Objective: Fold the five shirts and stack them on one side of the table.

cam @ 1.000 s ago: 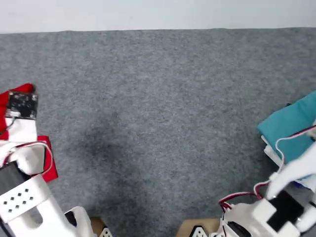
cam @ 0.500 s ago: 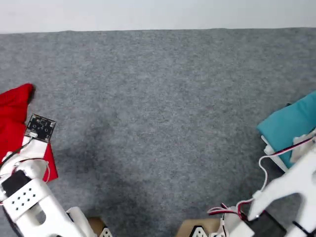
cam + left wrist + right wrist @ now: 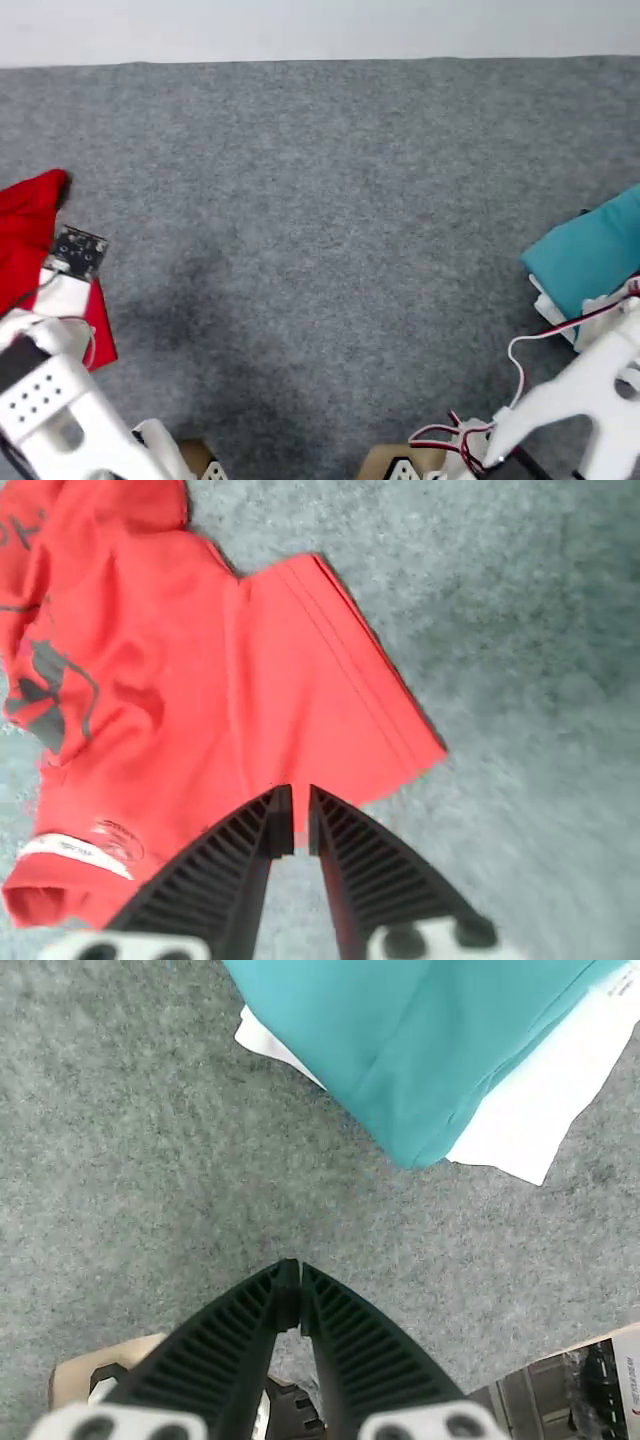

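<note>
A red shirt (image 3: 30, 230) lies crumpled at the table's left edge; in the left wrist view the red shirt (image 3: 200, 680) shows a sleeve and a dark print. My left gripper (image 3: 293, 810) hangs over its hem, fingers together with only a thin slit, and the shirt lies flat. At the right edge a folded teal shirt (image 3: 590, 255) rests on a white shirt (image 3: 548, 300). In the right wrist view the teal shirt (image 3: 430, 1050) and the white shirt (image 3: 540, 1110) lie beyond my right gripper (image 3: 292, 1280), which is shut over bare carpet.
Grey carpet (image 3: 320, 200) covers the table, with wide free room in the middle. The left arm (image 3: 40, 400) and the right arm (image 3: 590, 390) stand at the front corners. A tan base plate (image 3: 385, 462) sits at the front edge.
The left arm drew back a little toward the front, still over the red shirt. The right arm pulled back from the teal stack toward the front right corner.
</note>
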### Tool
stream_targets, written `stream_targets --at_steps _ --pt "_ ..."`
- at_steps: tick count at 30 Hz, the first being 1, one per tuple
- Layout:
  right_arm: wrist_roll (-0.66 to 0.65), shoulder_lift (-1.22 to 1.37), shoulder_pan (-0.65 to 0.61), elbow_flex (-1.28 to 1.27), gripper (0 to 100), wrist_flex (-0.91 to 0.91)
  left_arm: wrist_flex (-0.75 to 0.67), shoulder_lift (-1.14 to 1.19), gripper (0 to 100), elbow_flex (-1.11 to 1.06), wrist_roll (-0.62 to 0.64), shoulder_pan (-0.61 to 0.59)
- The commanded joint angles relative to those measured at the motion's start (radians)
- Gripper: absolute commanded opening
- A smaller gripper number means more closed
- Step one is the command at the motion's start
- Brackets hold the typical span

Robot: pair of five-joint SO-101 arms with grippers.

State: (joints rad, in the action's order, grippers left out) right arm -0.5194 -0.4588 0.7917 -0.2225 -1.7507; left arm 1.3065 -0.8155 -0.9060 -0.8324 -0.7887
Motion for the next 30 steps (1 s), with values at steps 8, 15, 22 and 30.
stream_targets --at_steps 8,15,22,30 --pt "-0.009 -0.039 0.007 0.006 1.0 -0.039 0.166 0.678 5 0.430 0.058 -0.005" --pt "-0.009 -0.039 0.008 0.006 0.9 -0.041 0.161 0.922 14 0.547 0.054 0.002" --pt "-0.009 -0.039 0.008 0.006 0.9 -0.041 0.143 1.071 15 0.575 0.011 0.038" --pt "-0.011 -0.039 0.008 0.012 0.9 -0.041 0.026 1.249 15 0.578 0.015 0.051"
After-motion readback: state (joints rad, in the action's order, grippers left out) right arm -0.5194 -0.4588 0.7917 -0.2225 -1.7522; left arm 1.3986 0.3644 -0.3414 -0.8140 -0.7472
